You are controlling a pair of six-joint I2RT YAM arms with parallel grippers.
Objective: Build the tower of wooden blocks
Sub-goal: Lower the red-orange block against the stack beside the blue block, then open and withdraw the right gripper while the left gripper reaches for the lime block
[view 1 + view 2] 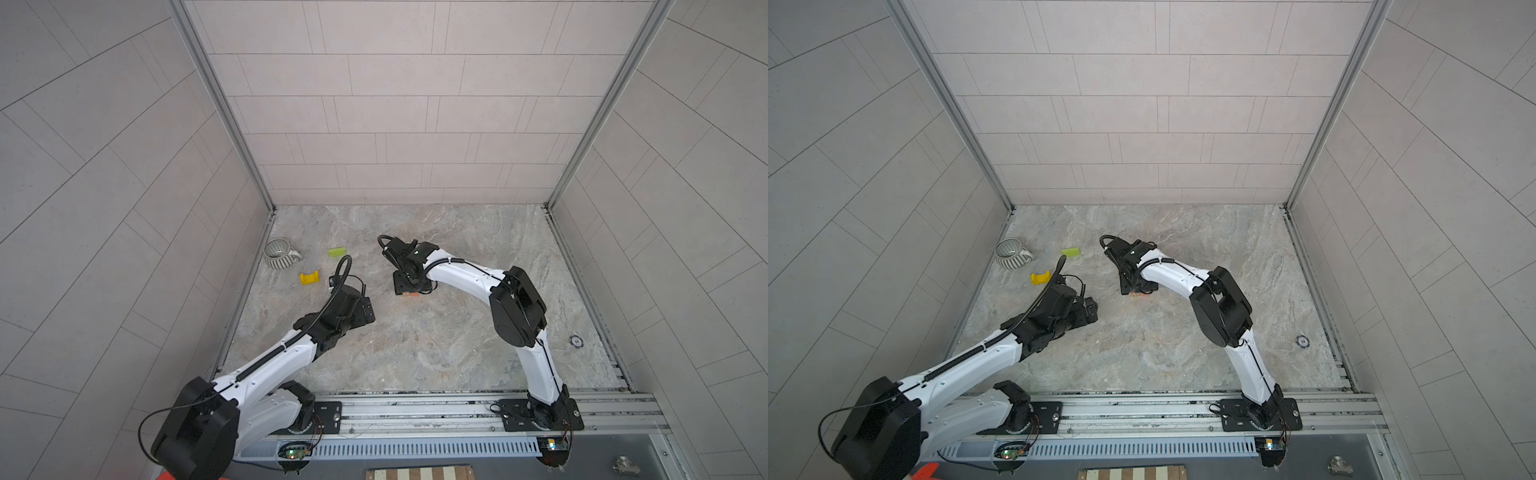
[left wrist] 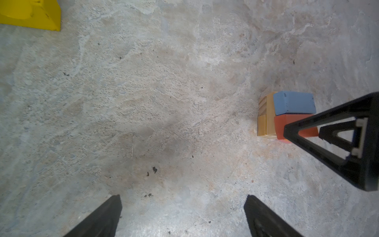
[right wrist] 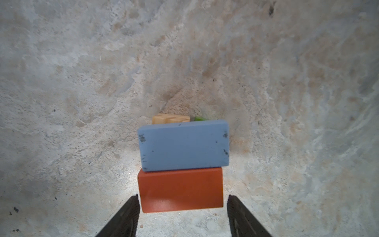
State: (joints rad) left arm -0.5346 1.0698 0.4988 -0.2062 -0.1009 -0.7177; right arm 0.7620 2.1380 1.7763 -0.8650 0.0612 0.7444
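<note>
The wood block tower stands mid-floor: a blue block (image 3: 183, 147) and an orange-red block (image 3: 180, 189) lie side by side on tan blocks (image 3: 170, 119). A green sliver (image 3: 200, 118) peeks out behind the blue one. My right gripper (image 3: 183, 198) hangs open over the tower, its fingers either side of the orange-red block with a gap on one side. In both top views that gripper (image 1: 409, 286) hides most of the tower. My left gripper (image 2: 182, 198) is wide open over bare floor, left of the tower (image 2: 287, 115). A yellow arch (image 1: 310, 278) and a green block (image 1: 337, 252) lie loose.
A grey ribbed mug (image 1: 279, 253) sits near the left wall, beyond the yellow arch (image 1: 1040, 277). A small round chip (image 1: 576, 340) lies by the right wall. Tiled walls enclose the marbled floor (image 1: 436, 345) on three sides.
</note>
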